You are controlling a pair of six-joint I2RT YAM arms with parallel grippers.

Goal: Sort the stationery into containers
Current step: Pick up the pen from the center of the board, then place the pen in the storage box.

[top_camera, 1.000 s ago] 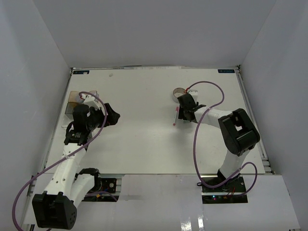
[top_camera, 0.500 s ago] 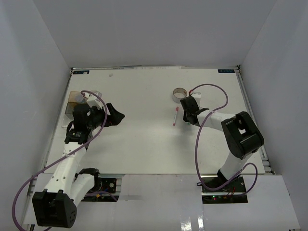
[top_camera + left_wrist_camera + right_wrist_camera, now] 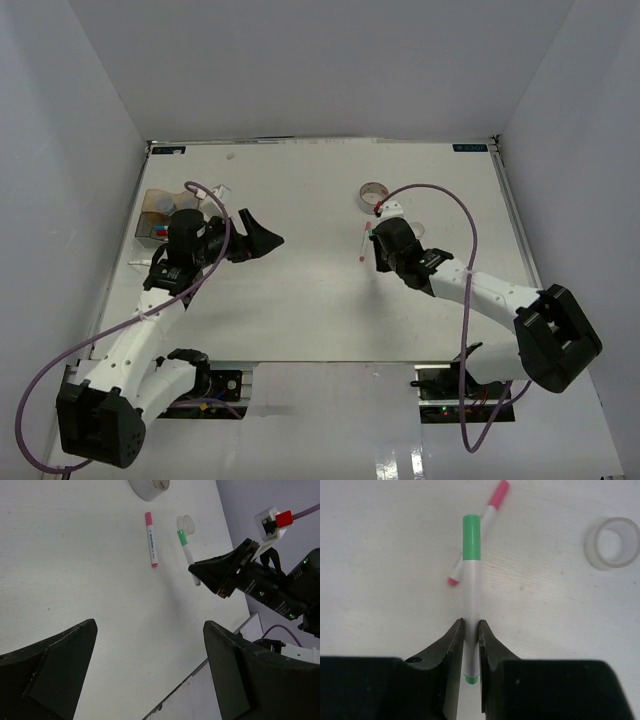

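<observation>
My right gripper (image 3: 470,625) is shut on the white barrel of the green-capped marker (image 3: 471,580), near its tail, low over the table. The pink-capped marker (image 3: 492,507) lies slanted just beyond it; it also shows in the left wrist view (image 3: 151,539). The green marker (image 3: 187,550) and right gripper (image 3: 220,572) show there too. My left gripper (image 3: 150,625) is open and empty, held above the table left of centre (image 3: 262,240). The amber box (image 3: 150,205) stands at the far left with red and blue caps inside.
A large tape roll (image 3: 373,192) lies behind the right gripper (image 3: 378,240). A small clear round piece (image 3: 612,542), jar or tape roll, lies right of the markers and shows in the left wrist view (image 3: 187,524). White walls enclose the table.
My left gripper has swung right, away from the amber box toward the middle. My right arm has risen and its gripper has lifted the green marker.
</observation>
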